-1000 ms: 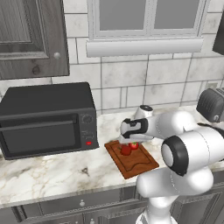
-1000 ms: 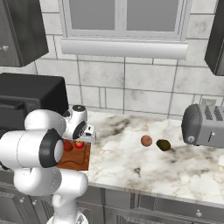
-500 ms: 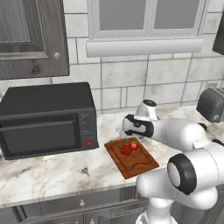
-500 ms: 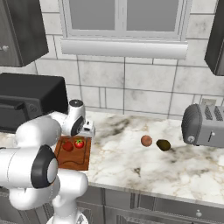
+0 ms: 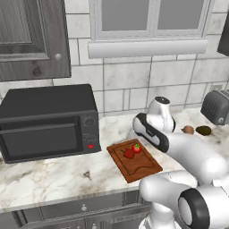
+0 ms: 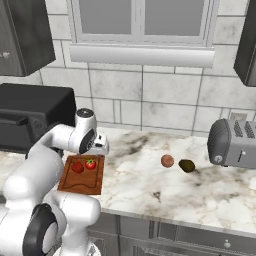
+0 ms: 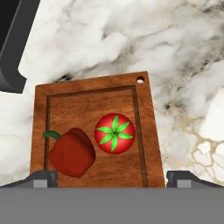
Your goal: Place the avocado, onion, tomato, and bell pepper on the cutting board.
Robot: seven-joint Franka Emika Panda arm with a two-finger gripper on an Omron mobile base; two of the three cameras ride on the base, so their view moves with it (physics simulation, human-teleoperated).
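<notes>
The reddish-brown cutting board (image 5: 139, 168) (image 6: 80, 184) (image 7: 87, 96) lies on the marble counter. On it rest the bright red tomato (image 5: 137, 147) (image 6: 90, 163) (image 7: 114, 133) with its green cap and, touching its side, the darker bell pepper (image 5: 129, 153) (image 6: 77, 166) (image 7: 72, 152). My gripper (image 6: 101, 148) (image 7: 112, 179) hovers above the board's far end, open, with nothing between its fingers. The tan-pink onion (image 5: 188, 129) (image 6: 167, 160) and the dark avocado (image 5: 203, 130) (image 6: 186, 165) sit side by side on the counter to the right, well clear of the board.
A black microwave (image 5: 44, 120) (image 6: 30, 117) stands left of the board; its corner (image 7: 13, 43) shows in the hand view. A grey toaster (image 5: 217, 107) (image 6: 232, 142) stands at the far right, just past the avocado. Tiled wall and window lie behind.
The hand has risen from the board and drawn back toward the wall, its jaws opening a little wider. Tomato and pepper stay on the board.
</notes>
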